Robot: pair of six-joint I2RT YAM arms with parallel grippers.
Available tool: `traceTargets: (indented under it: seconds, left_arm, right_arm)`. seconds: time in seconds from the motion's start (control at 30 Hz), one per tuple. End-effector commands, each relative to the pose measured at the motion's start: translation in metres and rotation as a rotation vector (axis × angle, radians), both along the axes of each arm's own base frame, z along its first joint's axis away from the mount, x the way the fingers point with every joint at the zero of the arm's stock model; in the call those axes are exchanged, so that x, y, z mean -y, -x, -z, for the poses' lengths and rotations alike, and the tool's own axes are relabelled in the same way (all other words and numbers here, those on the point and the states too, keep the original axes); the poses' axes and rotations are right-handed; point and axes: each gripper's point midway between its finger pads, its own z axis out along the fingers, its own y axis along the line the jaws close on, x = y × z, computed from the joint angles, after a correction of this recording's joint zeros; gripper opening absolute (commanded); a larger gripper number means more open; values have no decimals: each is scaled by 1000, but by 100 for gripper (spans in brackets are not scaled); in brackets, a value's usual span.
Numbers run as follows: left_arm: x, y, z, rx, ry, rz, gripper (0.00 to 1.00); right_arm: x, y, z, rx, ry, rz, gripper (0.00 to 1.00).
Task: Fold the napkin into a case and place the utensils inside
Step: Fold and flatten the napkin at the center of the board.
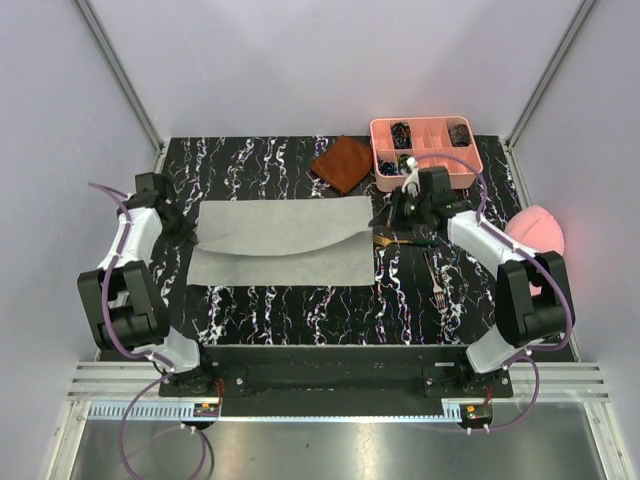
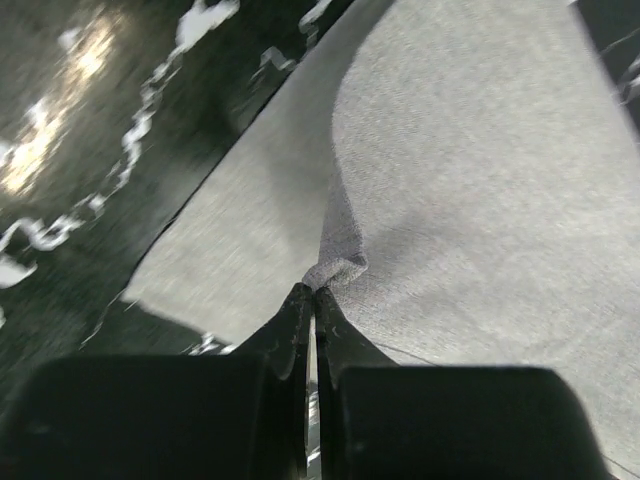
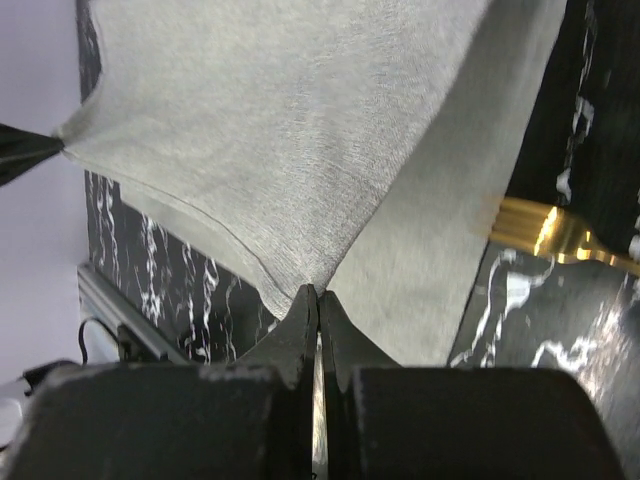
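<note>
Nearest, at the front edge, two black arm bases (image 1: 330,378) on a grey metal rail (image 1: 330,408). Beyond them, a glossy black desk (image 1: 300,310) of marble look, with white veins.

On its right part, a slim silver fork (image 1: 437,278), lying flat.

In the middle, the napkin (image 1: 280,265): large, light grey, of soft matt weave, in two layers, the upper one raised in a shallow curve over the lower. At its left corner, the left fingers (image 2: 310,300) pressed together on a small pucker of fabric. At its right corner, the right fingers (image 3: 312,300) clamped tight on the cloth in the same way.

Touching the napkin edge there, a shiny gold utensil end (image 3: 555,232).

Farther back, a rust-brown square cloth (image 1: 343,163), then a pink tray (image 1: 425,121) with compartments.

At far right, beside the desk, a rounded pink cap (image 1: 537,232).

All around, plain pale walls (image 1: 330,60) with grey metal corner bars.
</note>
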Motion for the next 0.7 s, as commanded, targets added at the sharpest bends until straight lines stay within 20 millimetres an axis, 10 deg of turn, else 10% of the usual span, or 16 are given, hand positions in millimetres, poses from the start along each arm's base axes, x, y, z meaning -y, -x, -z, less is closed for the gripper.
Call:
traceTargets:
  seconds: [0.0, 0.67]
  left_arm:
    - [-24, 29, 0, -62, -154, -14, 0]
    - [-22, 69, 53, -243, -151, -12, 0]
  right_arm:
    - [-2, 35, 13, -67, -31, -45, 0]
    - [6, 89, 86, -251, 31, -53, 0]
